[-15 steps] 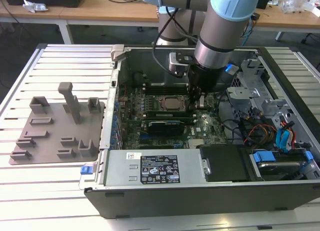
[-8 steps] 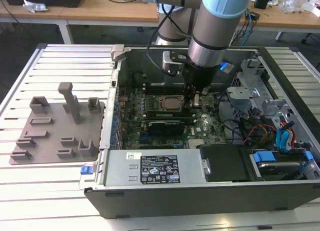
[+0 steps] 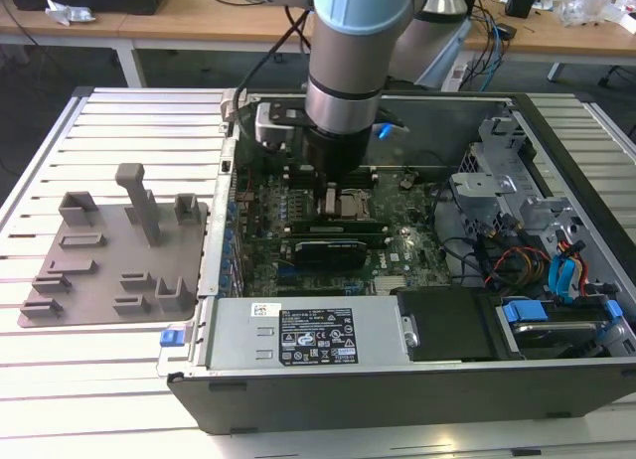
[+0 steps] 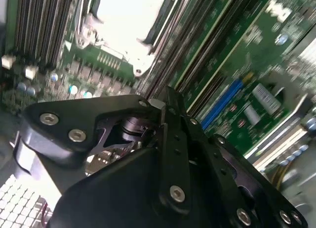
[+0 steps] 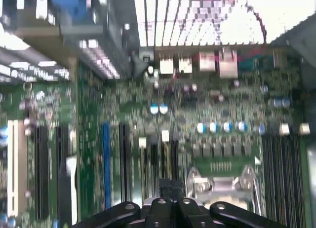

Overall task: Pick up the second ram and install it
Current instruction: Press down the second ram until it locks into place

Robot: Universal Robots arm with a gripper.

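Exterior view: the second ram (image 3: 338, 224) is one long, thin stick that stands on edge in a slot of the motherboard (image 3: 409, 252), just beside the processor socket (image 3: 350, 203) on the side nearer the camera. A second, darker and taller long piece (image 3: 326, 248) sits parallel to it, one slot-row further from the socket. The single gripper (image 3: 328, 193) hangs straight down over the socket end of the ram, close above it; whether it touches the stick cannot be told. In both wrist views the gripper (image 5: 170, 187) (image 4: 166, 100) has its two fingers drawn together at the tips, with nothing seen between them, and beneath them lie the socket (image 5: 222, 182) (image 4: 129, 18) and rows of dark slots. One blue slot (image 5: 105, 164) shows among the black ones in the first wrist view. Around the board is one open computer case (image 3: 397, 404), with one grey power supply (image 3: 298, 335) along its near wall. To the exterior view's left, well apart from the case, one grey tray (image 3: 99, 272) with raised blocks lies flat on the slatted table (image 3: 119, 131), and no stick rests on it.
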